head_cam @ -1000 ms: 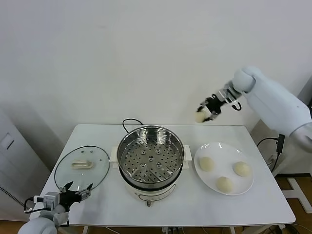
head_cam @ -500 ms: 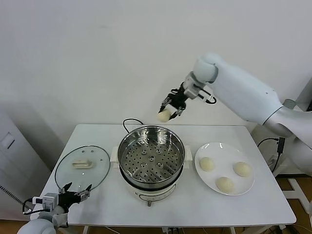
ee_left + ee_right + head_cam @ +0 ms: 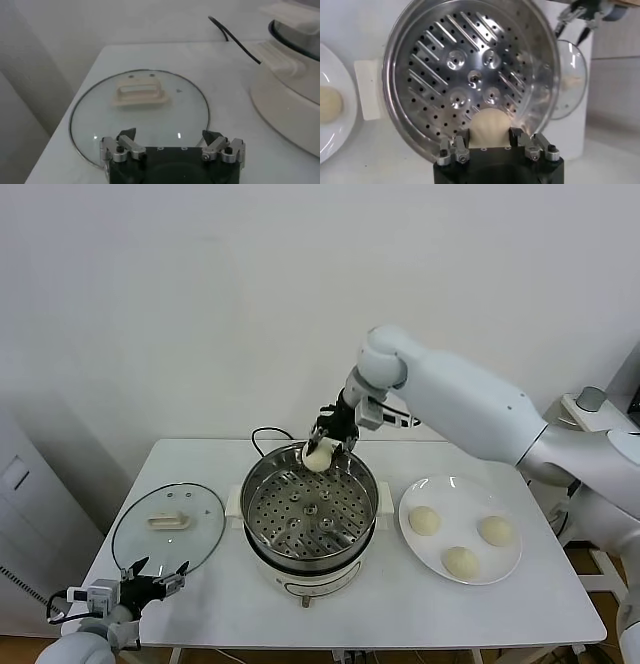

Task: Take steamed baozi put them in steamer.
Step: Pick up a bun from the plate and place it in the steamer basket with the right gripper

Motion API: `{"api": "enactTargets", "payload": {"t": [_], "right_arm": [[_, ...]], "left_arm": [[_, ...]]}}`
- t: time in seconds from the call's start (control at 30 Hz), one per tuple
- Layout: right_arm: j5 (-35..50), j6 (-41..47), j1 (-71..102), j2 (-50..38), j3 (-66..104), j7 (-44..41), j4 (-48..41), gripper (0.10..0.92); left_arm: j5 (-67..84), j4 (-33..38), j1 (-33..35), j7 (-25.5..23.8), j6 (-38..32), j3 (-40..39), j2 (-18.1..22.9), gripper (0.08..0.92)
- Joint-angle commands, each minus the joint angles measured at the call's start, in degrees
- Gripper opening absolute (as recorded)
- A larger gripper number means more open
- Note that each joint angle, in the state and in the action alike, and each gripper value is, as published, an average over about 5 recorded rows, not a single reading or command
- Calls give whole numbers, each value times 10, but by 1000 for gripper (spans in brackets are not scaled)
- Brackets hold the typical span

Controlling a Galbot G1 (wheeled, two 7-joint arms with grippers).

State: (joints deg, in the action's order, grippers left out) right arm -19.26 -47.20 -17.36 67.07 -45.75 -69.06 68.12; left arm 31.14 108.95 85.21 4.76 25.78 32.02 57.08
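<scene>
Landmark: the steamer (image 3: 310, 514), mid-tabletop (image 3: 200, 604).

Nearest the robot, well to the steamer's left-front: left gripper (image 3: 152, 579) parked low at the tabletop edge, jaws released wide, holding nothing. Just beyond it lies the glass lid (image 3: 168, 526), flat, handle up, beside the steamer but apart from it. Neither sits in the working path.

Right of the steamer: white plate (image 3: 505, 569) with three buns (image 3: 462, 562) waiting on it, apart from one another.

At the steamer's far rim: right gripper (image 3: 328, 439), jaws clenched on the fourth bun (image 3: 318, 455). The bun hangs just above the back edge of the perforated tray (image 3: 470, 75), not yet down inside. The right wrist view shows it pinched between both fingers (image 3: 461, 148), tray bare beneath.

Risks, as judgement:
- Release here, so near the back wall, and the bun could clip the rim and roll behind the steamer toward the black cord (image 3: 262, 439).
- Soft dough may stick to one finger on opening and get dragged up.
- Descending at this spot, the jaws could knock the steel wall.
- Landing centrally would crowd out the remaining three.
</scene>
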Motion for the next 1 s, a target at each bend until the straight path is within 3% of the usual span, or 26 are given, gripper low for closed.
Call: {"api": "enactTargets", "payload": {"t": [0.03, 0.73, 0.87, 1.0], "right_arm": [[-95, -28, 56, 19, 29, 1, 10, 501], [-157, -28, 94, 60, 65, 11, -31, 507], [-156, -28, 95, 59, 66, 16, -33, 561], [-115, -28, 85, 55, 62, 23, -30, 670]], "left_arm": [[0, 1, 0, 0, 1, -1, 0, 823], [0, 5, 5, -1, 0, 0, 0, 823], [0, 7, 6, -1, 0, 0, 0, 823], [-1, 10, 8, -1, 0, 0, 1, 823]]}}
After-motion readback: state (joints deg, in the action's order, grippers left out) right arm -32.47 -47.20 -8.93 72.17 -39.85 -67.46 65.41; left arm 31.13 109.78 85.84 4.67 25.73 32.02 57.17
